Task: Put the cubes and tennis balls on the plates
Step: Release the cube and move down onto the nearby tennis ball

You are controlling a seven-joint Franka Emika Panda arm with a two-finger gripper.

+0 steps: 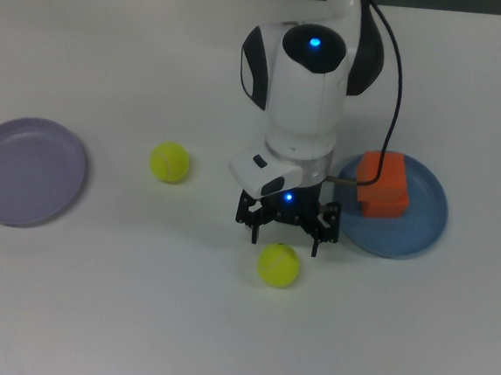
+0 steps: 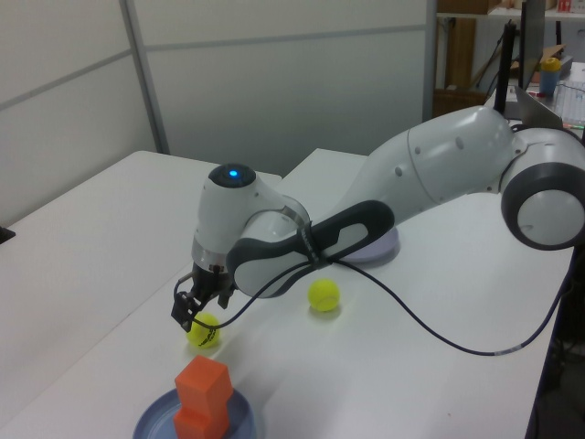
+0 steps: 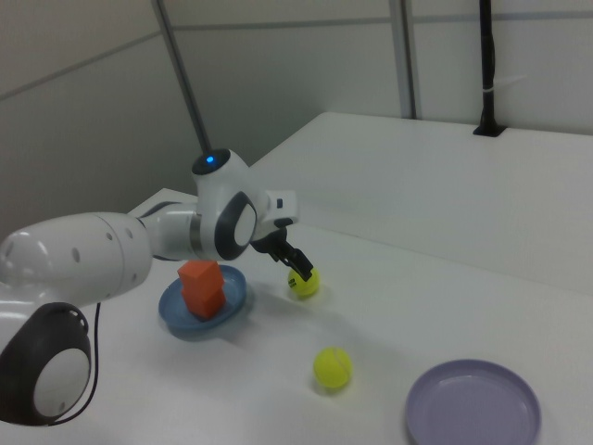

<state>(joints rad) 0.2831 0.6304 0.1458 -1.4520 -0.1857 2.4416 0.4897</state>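
1. Setting: a plain white table (image 1: 90, 314) backed by pale wall panels; a Franka arm reaches across it.
2. Near tennis ball (image 1: 278, 264): it sits on the bare table, just outside the blue plate's rim. My gripper (image 1: 283, 236) hangs right above it, fingers spread wide, holding nothing.
3. Far tennis ball (image 1: 170, 162): loose on the table, between the arm and the lavender plate, well apart from both plates.
4. Risk, as I judge it: the ball is round and free to roll, so if I descend off-centre one finger could nudge it away, or a shallow grip could let it squirt out as the fingers close.
5. Second risk: carrying it to the blue plate, I could clip the stacked cubes and topple them.
6. Blue plate (image 1: 422, 233): holds two orange cubes (image 2: 203, 396), one stacked on the other.
7. Lavender plate (image 1: 25, 170): at the top view's left, nothing in it.
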